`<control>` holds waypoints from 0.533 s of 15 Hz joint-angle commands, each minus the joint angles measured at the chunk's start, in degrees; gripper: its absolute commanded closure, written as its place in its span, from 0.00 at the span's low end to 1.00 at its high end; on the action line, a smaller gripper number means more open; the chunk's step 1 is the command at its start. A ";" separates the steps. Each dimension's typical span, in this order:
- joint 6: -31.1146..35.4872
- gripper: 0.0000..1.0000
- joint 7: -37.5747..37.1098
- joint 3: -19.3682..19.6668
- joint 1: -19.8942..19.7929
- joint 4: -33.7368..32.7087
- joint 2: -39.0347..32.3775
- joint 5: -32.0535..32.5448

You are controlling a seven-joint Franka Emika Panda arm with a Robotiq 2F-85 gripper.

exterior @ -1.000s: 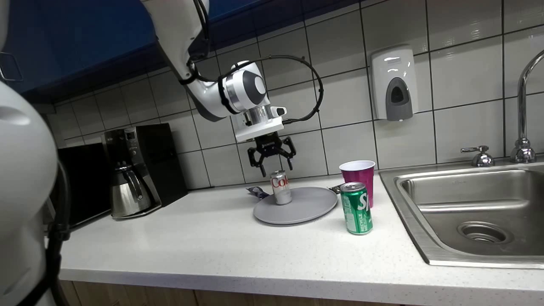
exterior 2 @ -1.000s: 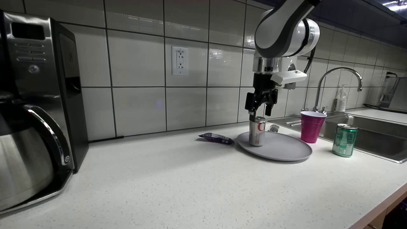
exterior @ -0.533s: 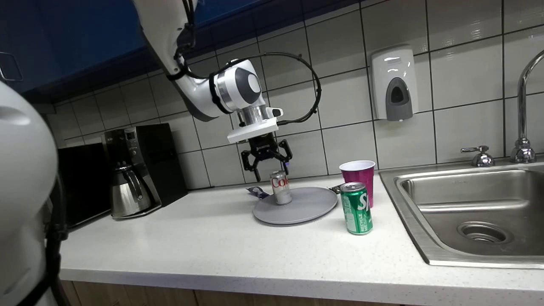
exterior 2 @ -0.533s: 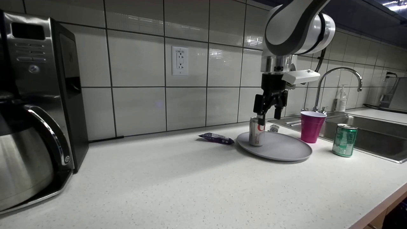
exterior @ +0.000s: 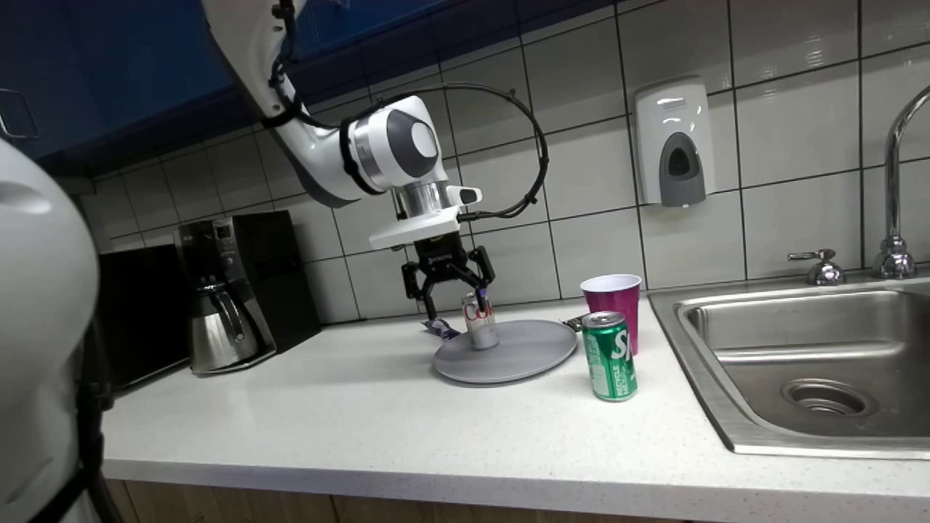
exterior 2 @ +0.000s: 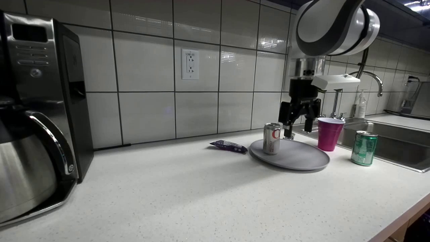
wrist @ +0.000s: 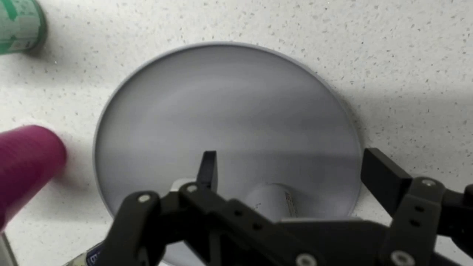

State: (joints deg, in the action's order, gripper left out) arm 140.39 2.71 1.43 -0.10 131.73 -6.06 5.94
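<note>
Silver soda can (exterior 2: 270,139) stands on a gray plate (exterior 2: 300,158), just beside the claw (exterior 2: 298,133), which gapes wide.

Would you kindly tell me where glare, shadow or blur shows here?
In an exterior view, glare streaks the tiles and soft shadow crosses the counter; in an exterior view, highlights dot the dispenser; in the wrist view, shadow bands cross the plate and print on the silver can looks blurred.
</note>
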 commanded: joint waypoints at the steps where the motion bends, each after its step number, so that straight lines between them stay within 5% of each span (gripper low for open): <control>1: 3.07 0.00 -4.05 0.92 -1.13 4.33 3.09 -2.38; 8: 8.11 0.00 -11.90 4.05 -2.39 10.15 5.17 -1.97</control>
State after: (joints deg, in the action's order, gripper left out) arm 146.28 -5.55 5.15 -1.43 138.00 -4.17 3.84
